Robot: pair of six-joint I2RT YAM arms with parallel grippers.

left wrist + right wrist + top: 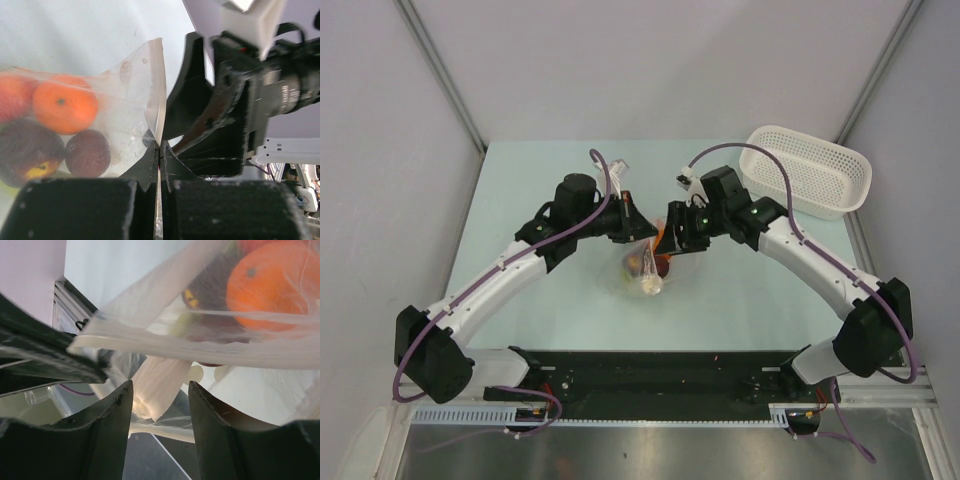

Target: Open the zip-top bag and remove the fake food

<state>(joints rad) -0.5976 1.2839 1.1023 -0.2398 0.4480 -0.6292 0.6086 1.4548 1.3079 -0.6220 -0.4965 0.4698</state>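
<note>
From the top external view, the zip-top bag sits over the middle of the pale green table, held between the two arms. The left gripper meets its upper edge from the left and the right gripper is just beside that edge on the right. Whether the bag's lower end rests on the table I cannot tell. The white perforated basket stands well apart at the far right, and no toy piece shows loose on the table. In the left wrist view, the left gripper is pinched tight on the bag's edge with only plastic between its fingers, and the pale zip strip rises from that pinch. Behind the clear film lie an orange ball, a dark purple lump, a second dark lump and a reddish piece cut by the frame. The right gripper's black body stands close beside the strip. In the right wrist view, the right gripper has its fingers parted, and something pale, a fold of bag or a toy, hangs in the gap unclamped. The bag stretches above it with the orange ball inside. I judge the task begun: one side of the mouth is gripped, the other side awaits a grip, the strip is parted, and all the fake food I can see remains to be taken out
</note>
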